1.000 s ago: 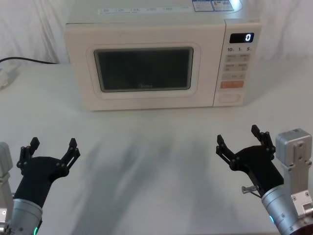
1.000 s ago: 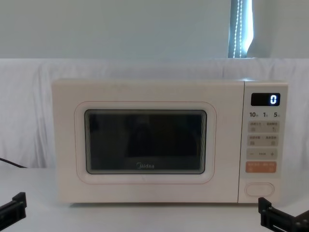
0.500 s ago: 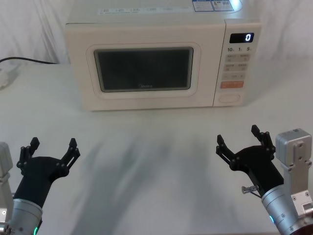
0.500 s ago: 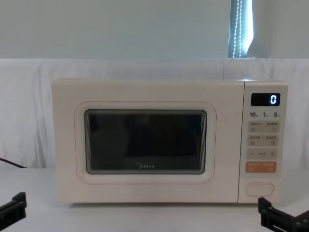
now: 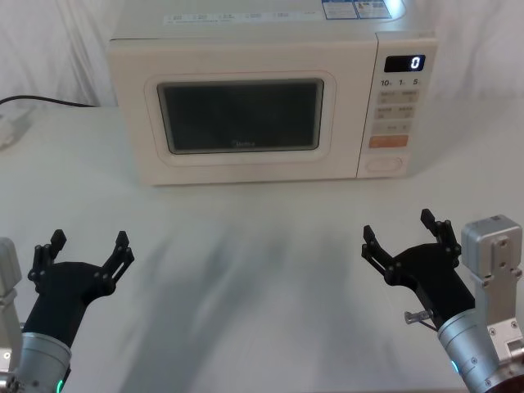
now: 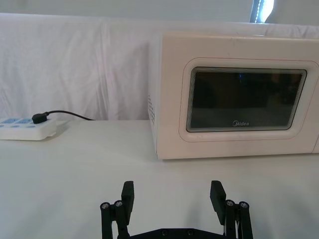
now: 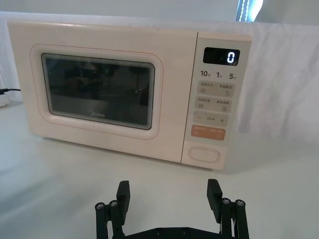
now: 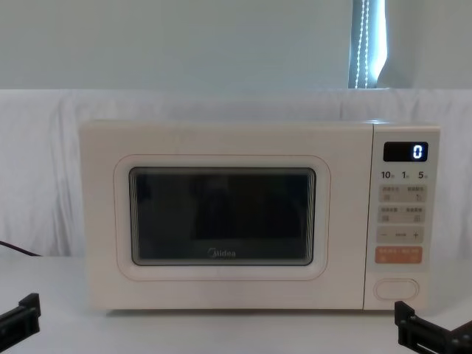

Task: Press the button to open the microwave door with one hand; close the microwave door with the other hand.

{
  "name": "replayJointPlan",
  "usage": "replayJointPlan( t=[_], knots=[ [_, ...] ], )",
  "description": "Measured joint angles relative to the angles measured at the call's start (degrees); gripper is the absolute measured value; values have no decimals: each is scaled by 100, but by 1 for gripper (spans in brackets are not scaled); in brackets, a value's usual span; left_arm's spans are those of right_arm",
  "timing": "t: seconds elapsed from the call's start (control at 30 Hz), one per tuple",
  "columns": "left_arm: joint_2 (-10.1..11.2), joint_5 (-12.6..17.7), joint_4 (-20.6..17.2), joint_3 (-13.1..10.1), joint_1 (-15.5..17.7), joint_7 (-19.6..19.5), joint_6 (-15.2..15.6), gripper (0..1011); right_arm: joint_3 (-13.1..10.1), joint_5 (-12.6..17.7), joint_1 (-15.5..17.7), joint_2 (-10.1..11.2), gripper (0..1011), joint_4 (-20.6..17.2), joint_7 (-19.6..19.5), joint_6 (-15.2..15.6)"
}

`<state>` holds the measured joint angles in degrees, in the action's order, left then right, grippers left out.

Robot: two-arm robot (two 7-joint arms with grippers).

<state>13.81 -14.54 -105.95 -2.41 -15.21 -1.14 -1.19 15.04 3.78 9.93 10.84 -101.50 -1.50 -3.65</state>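
Microwave door (image 5: 241, 115) shut; power strip (image 6: 25, 129) lies well left.

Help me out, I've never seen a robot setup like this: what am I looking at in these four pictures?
A two-armed robot faces a microwave on a white table. One picture comes from its head, one from its chest, one from each wrist. The black claws are its grippers: left gripper and right gripper, both open, holding nothing, hovering short of the oven. The door is shut. The button that opens it sits at the panel's bottom. A power strip lies at the robot's left.
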Motion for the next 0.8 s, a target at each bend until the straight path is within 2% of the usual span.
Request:
replayJointPlan(
  t=[0.8],
  knots=[
    [0, 0, 0, 0, 0, 0, 0, 1001, 0, 0, 0, 0, 1002, 0, 0, 0]
  ],
)
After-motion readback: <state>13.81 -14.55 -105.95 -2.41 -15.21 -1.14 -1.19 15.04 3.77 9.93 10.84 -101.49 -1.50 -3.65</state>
